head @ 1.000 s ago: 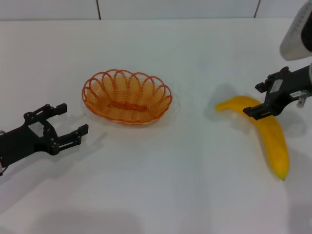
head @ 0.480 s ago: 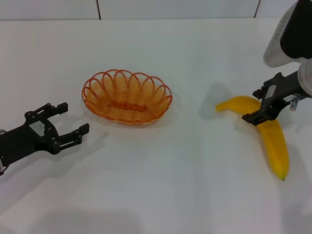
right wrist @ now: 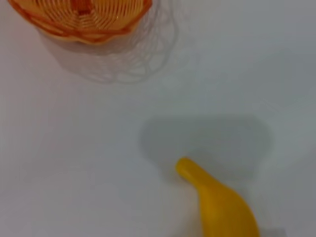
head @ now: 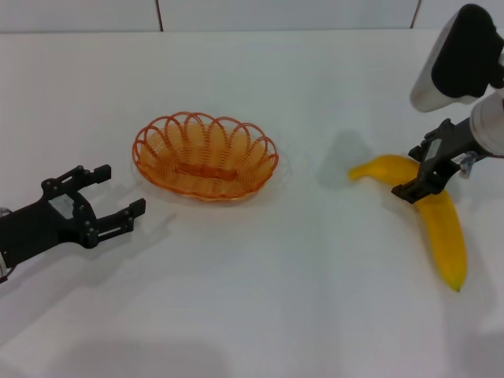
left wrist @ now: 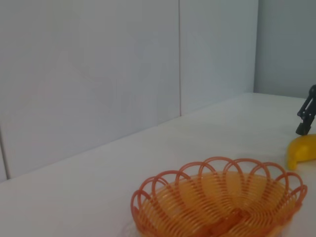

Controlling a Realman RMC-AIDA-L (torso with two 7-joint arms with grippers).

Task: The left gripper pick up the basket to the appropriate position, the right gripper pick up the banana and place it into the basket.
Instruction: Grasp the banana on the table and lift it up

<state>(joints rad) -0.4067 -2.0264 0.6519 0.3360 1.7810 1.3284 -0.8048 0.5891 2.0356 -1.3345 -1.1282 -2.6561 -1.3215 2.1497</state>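
Note:
The orange wire basket [head: 205, 157] sits on the white table, left of centre. My left gripper [head: 124, 189] is open and empty, a short way to the basket's near left, not touching it. The yellow banana [head: 441, 228] lies on the table at the right. My right gripper [head: 405, 169] is open and hovers over the banana's upper bend, one finger on each side. The left wrist view shows the basket [left wrist: 217, 202], the banana's end [left wrist: 302, 150] and the right gripper's finger [left wrist: 307, 116]. The right wrist view shows the basket's rim [right wrist: 81, 17] and the banana [right wrist: 222, 207].
The white table [head: 260, 299] runs to a pale wall at the back. The right arm's white-and-black link [head: 457, 59] hangs over the table's right edge.
The right arm's upper link has swung down and inward, and the right gripper has shifted slightly left over the banana. The left gripper has barely moved.

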